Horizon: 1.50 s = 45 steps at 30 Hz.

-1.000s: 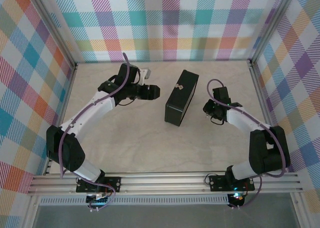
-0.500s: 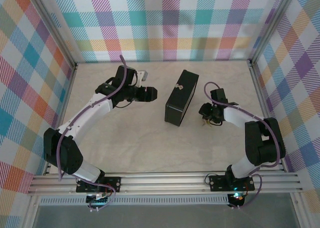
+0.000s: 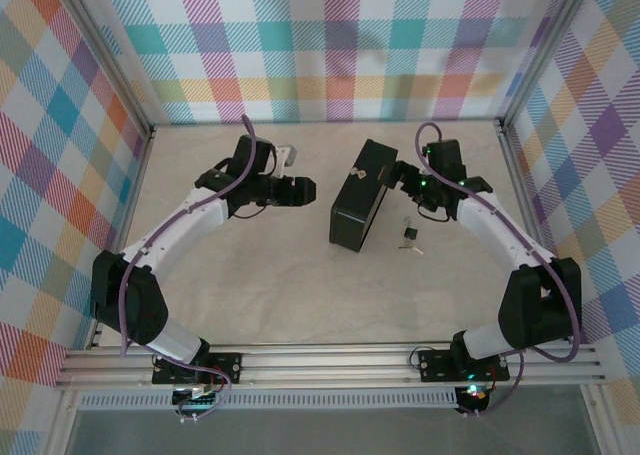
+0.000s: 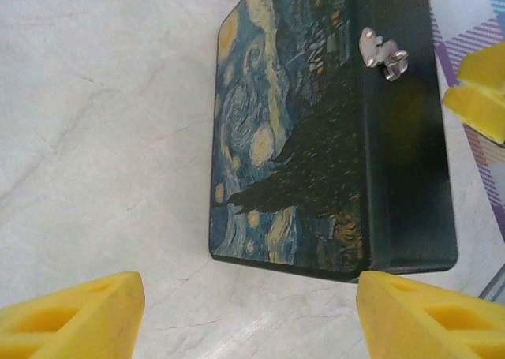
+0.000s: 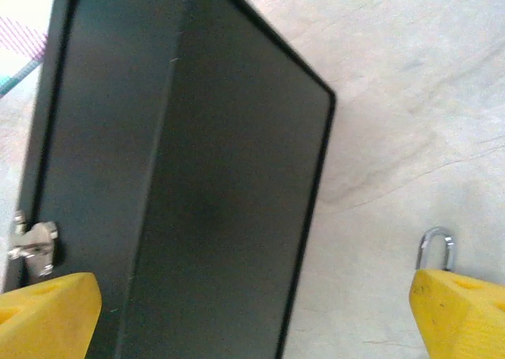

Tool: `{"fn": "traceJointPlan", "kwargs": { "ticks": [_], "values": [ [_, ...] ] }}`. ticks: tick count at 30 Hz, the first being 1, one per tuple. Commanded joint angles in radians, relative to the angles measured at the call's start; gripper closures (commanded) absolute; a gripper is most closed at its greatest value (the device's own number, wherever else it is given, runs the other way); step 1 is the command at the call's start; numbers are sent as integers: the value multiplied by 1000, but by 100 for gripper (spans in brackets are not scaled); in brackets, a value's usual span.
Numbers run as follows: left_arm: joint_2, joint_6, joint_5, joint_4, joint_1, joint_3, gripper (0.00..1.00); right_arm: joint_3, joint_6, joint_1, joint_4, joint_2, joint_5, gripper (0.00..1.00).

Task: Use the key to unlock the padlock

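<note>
The small black padlock lies on the table just right of the dark box. A thin silvery piece at its near end looks like the key; I cannot tell whether it sits in the lock. My right gripper is open beside the box's far right side, apart from the padlock. In the right wrist view the left finger is over the box, and the padlock's shackle peeks above the right finger. My left gripper is open left of the box, with nothing between its fingers.
The box's painted blue-and-yellow lid faces my left gripper, and its metal latch sits on the upper edge. The right gripper's yellow fingers show beyond the box. Metal rails and checked walls enclose the table.
My right gripper has opened, let go of the padlock and moved away from me towards the box's far end. The padlock now lies on the table. The left arm has barely moved.
</note>
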Motion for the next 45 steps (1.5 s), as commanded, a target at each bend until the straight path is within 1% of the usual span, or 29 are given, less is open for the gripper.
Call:
{"fn": "traceJointPlan", "kwargs": {
  "ticks": [1,4,8,10,14,16,24,35,45],
  "values": [
    [8,-23,15,36,14,-33,29,29,60,61,-42,-5,-9,0],
    [16,-25,-12,32,16,-31,28,54,120,128,-95,-6,90,0],
    [27,-27,-20,32,18,-28,28,64,159,203,-105,-24,165,0],
    [31,-28,-24,34,17,-28,28,79,168,229,-117,-24,196,0],
    [30,-32,-54,43,17,-44,28,151,179,265,-195,25,249,0],
    [26,-40,-49,64,19,-64,28,169,184,279,-211,44,271,0],
    [26,-64,-24,108,19,-115,28,256,180,313,-248,124,304,1],
    [10,-69,-30,135,19,-181,28,355,170,349,-280,202,326,0],
    [-19,-66,-31,138,21,-196,28,361,149,348,-340,275,365,0]
  ]
}}
